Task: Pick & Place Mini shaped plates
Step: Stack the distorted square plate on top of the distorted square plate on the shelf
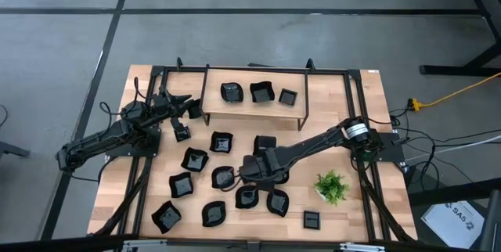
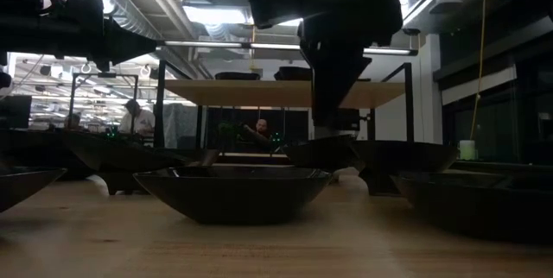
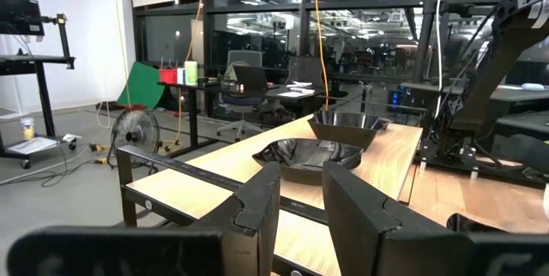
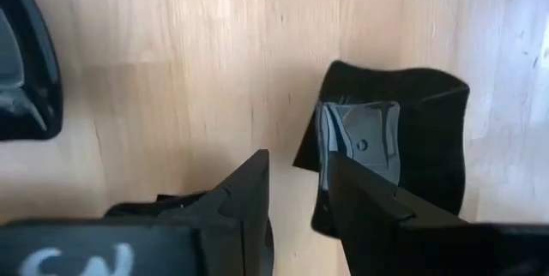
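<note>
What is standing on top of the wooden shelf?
Three mini shaped plates stand in a row on the wooden shelf. The table beneath the shelf is covered.

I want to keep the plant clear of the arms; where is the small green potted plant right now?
In the high view, the potted plant stands on the table's right side, near the front edge, just right of the right claw and the black plates around it.

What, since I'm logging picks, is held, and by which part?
Left gripper holds nothing. Right gripper straddles a black plate at its rim; grip cannot be told.
</note>
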